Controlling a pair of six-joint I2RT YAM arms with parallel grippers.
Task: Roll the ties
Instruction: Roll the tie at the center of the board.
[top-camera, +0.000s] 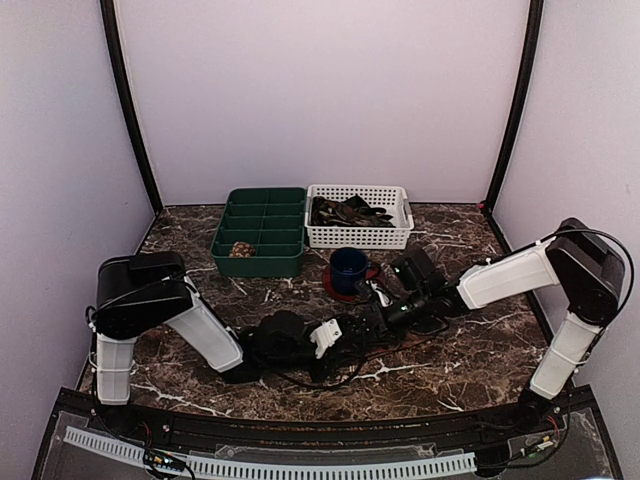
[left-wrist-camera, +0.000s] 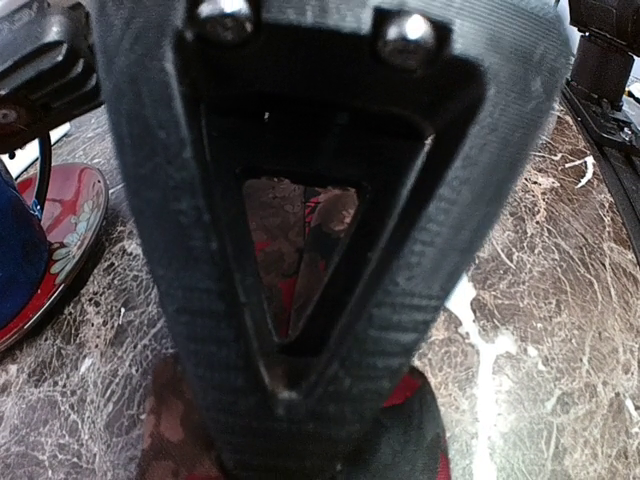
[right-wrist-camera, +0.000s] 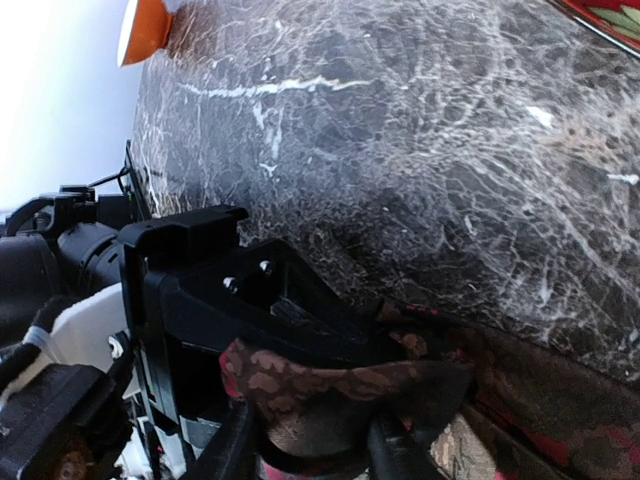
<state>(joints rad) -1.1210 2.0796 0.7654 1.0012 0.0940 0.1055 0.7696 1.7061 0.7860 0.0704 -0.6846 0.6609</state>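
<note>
Right gripper (top-camera: 378, 318) is closing on tie (right-wrist-camera: 340, 385) (brown, red-flecked) just in front of mug (top-camera: 348, 268); left gripper (top-camera: 350, 332) beside it, on same tie, grip unclear.

No text, label, brand, number or sign can be read in any of the 3 views.

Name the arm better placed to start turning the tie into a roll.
Probably right: the tie sits bunched between the fingers of the right gripper, while it's unclear whether the left gripper has the cloth between its fingers.
</note>
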